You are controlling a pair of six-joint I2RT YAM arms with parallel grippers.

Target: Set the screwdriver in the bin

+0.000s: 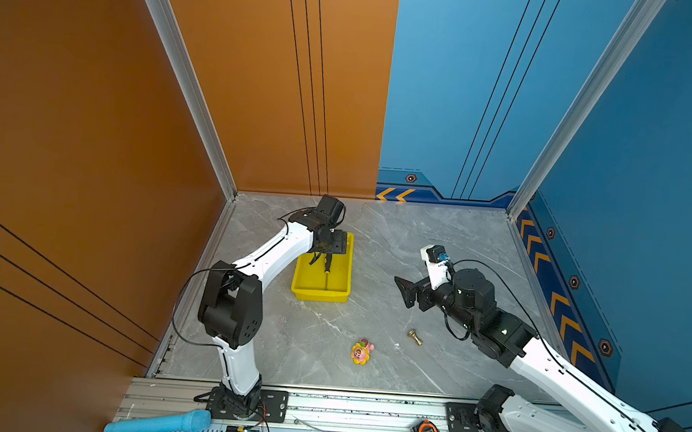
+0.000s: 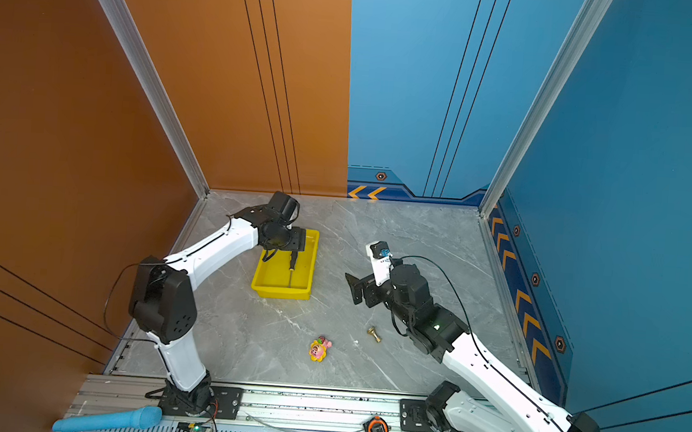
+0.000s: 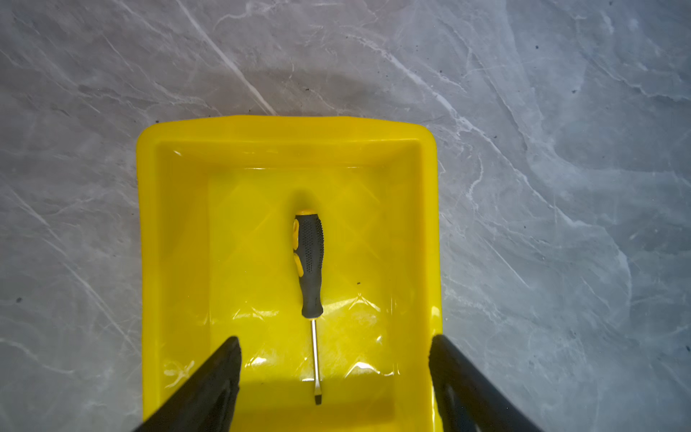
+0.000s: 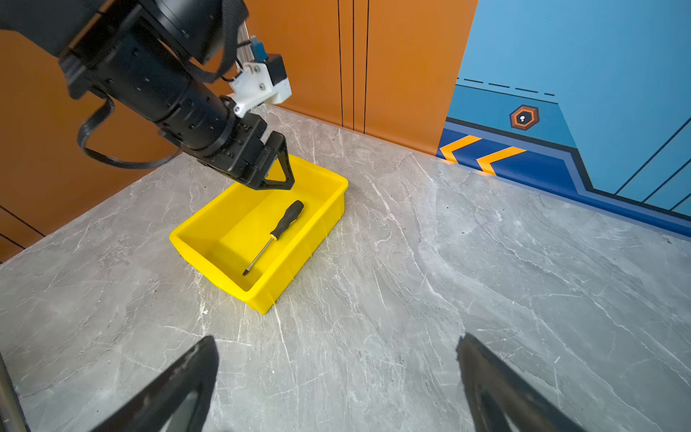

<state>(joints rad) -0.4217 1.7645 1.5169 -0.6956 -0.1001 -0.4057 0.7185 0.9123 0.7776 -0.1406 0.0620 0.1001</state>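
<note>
In both top views the left arm [image 1: 275, 249] rises from its base at about 7 o'clock, folds at a black elbow and stretches its white forearm toward 1 o'clock. Its wrist bends over, so the left pincer [image 3: 334, 338] points steeply down, jaws spread wide and gripping nothing. The right arm [image 1: 566, 378] comes in from about 4 o'clock and runs toward 10 o'clock. The right pincer [image 4: 336, 338] points toward 9 o'clock, jaws wide apart and empty, well apart from the left pincer.
</note>
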